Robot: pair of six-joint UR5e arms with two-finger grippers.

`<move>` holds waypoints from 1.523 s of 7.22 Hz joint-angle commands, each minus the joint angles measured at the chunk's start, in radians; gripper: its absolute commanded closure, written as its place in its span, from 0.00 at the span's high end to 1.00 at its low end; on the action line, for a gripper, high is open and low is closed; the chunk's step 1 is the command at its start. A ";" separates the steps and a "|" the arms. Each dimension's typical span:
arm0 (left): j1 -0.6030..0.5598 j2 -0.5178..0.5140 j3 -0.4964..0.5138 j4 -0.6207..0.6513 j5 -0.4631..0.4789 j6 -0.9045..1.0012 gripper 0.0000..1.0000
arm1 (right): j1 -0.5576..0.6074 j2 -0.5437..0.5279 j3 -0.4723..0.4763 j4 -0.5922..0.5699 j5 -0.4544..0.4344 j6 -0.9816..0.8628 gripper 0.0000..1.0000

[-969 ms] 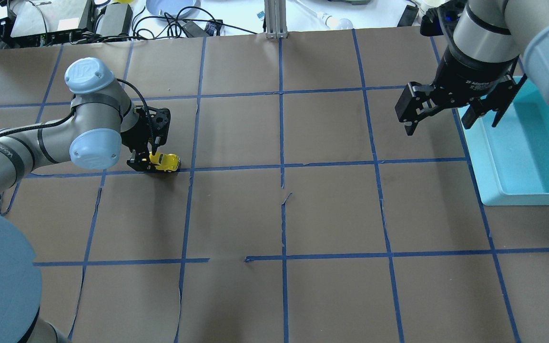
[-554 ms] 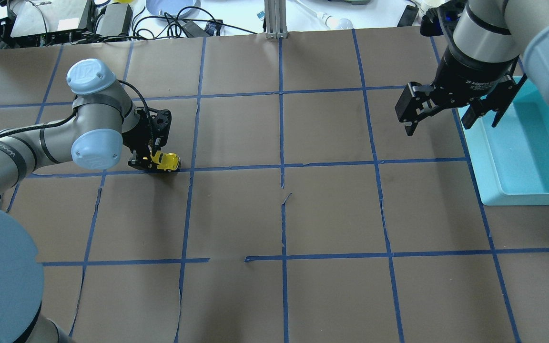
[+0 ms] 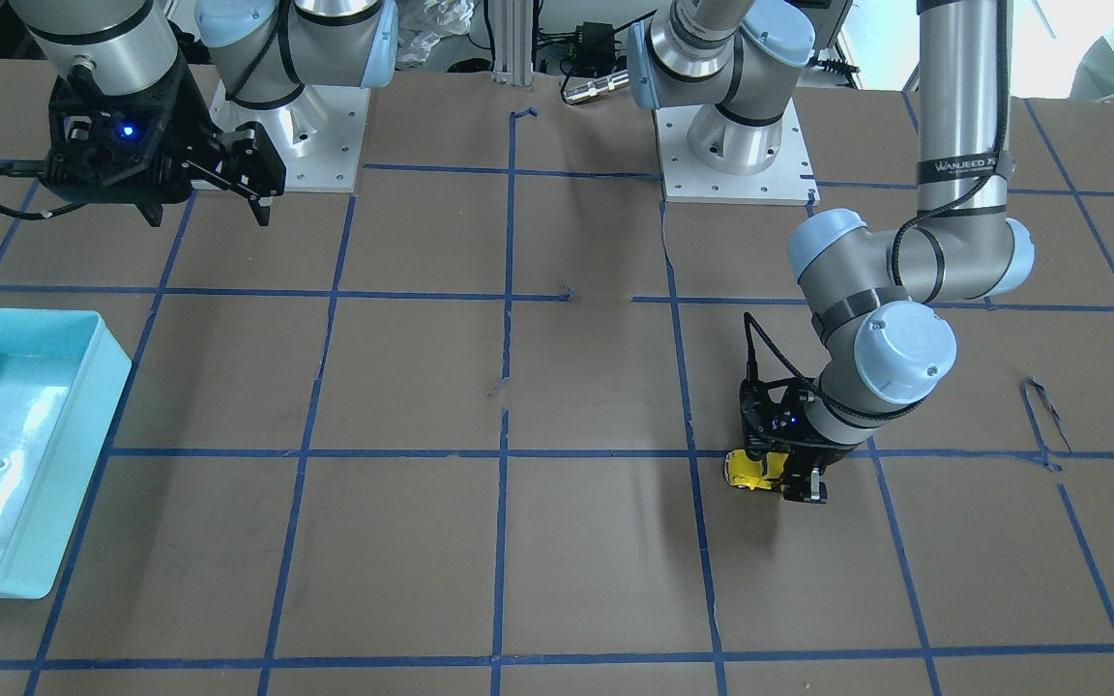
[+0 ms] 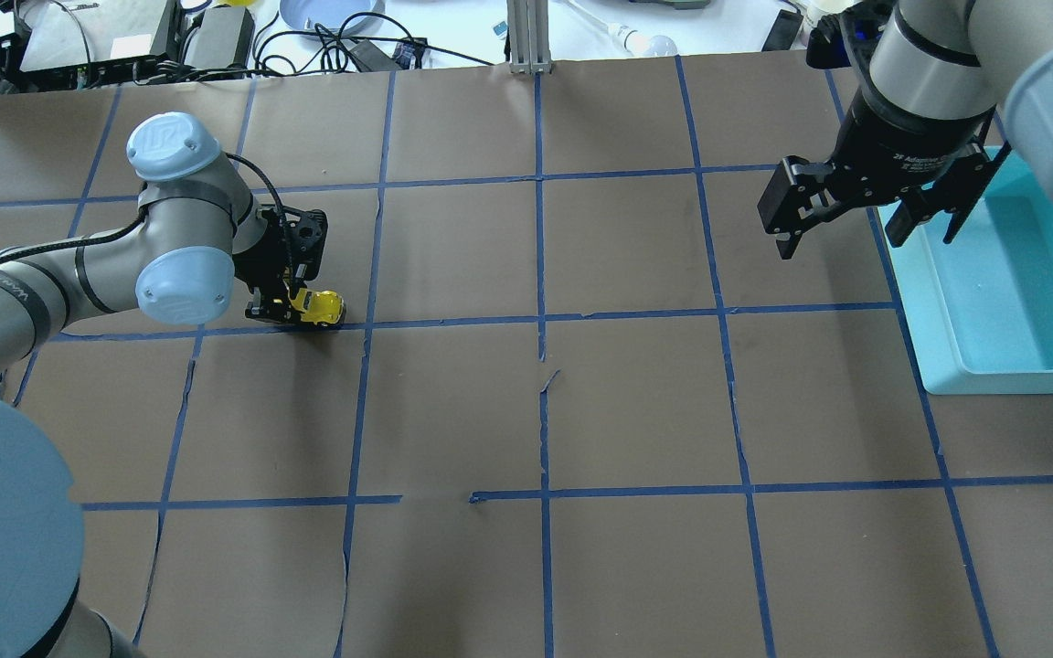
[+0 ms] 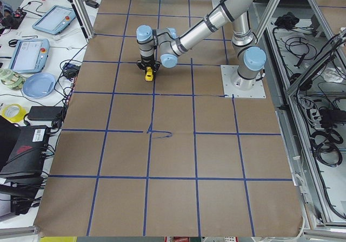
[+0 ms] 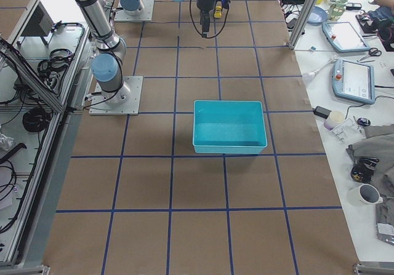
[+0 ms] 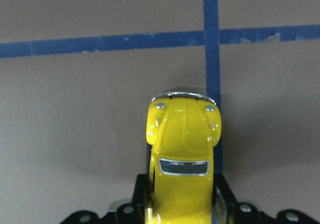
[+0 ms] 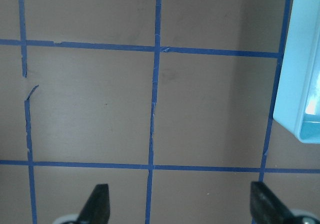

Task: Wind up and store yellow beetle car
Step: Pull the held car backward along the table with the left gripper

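- The left gripper (image 4: 292,311) is pressed in on the yellow beetle car (image 4: 322,308); in the left wrist view its fingers (image 7: 137,204) are seen clamped against the two flanks of the car's rear half.
- The car's rounded bonnet and chrome bumper are left sticking out ahead of the fingertips, with the nose pointed away from the wrist.
- The car (image 3: 743,472) is held low over the brown paper-covered table (image 4: 636,411), just beside a crossing of blue tape lines (image 7: 210,33). Whether its wheels are touching the paper cannot be told.
- The left arm's wrist is bent steeply down over the car, on the robot's left half of the table.
- The right gripper (image 4: 856,239) is spread wide with nothing between its fingers, as is also shown in the right wrist view (image 8: 181,206).
- It is held above the table, well apart from the car, at the edge of the teal tray (image 4: 1002,379).
- The tray (image 6: 228,146) is set on the robot's right side of the table.
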 commanded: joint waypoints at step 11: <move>0.209 0.004 -0.009 0.007 0.005 0.122 0.24 | 0.000 0.000 0.000 0.010 -0.001 0.005 1.00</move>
